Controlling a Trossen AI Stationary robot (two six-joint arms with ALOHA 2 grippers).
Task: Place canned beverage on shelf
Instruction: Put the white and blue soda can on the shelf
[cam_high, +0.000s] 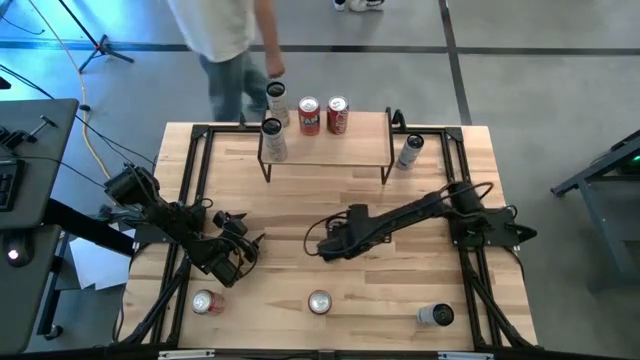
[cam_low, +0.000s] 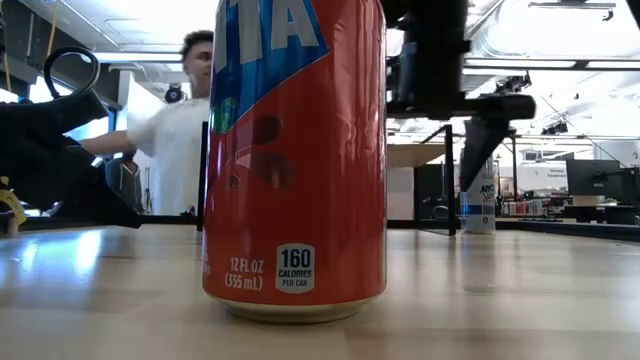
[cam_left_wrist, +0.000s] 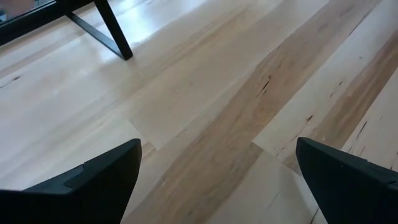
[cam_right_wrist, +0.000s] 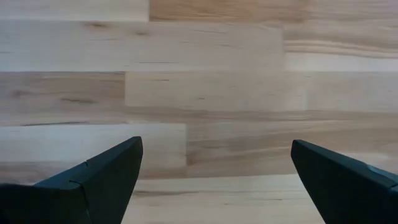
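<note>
Looking straight down: shelf (cam_high: 325, 146) at 12 o'clock carries four cans, two silver, two red. Silver can (cam_high: 410, 152) stands just off its 3 o'clock end. Three more cans at 6 o'clock: red can (cam_high: 207, 302), centre can (cam_high: 319, 302), upright silver can (cam_high: 436, 316). Person (cam_high: 225, 40) stands behind the table.

Table level: orange can (cam_low: 295, 150) fills the view.

Left wrist: my left hand (cam_left_wrist: 217, 177) wide open, empty, over bare worktop (cam_left_wrist: 205, 93).

Right wrist: my right hand (cam_right_wrist: 214, 177) wide open, empty. Judgement: descend squarely, fingers straddling the centre can, grip mid-body.
</note>
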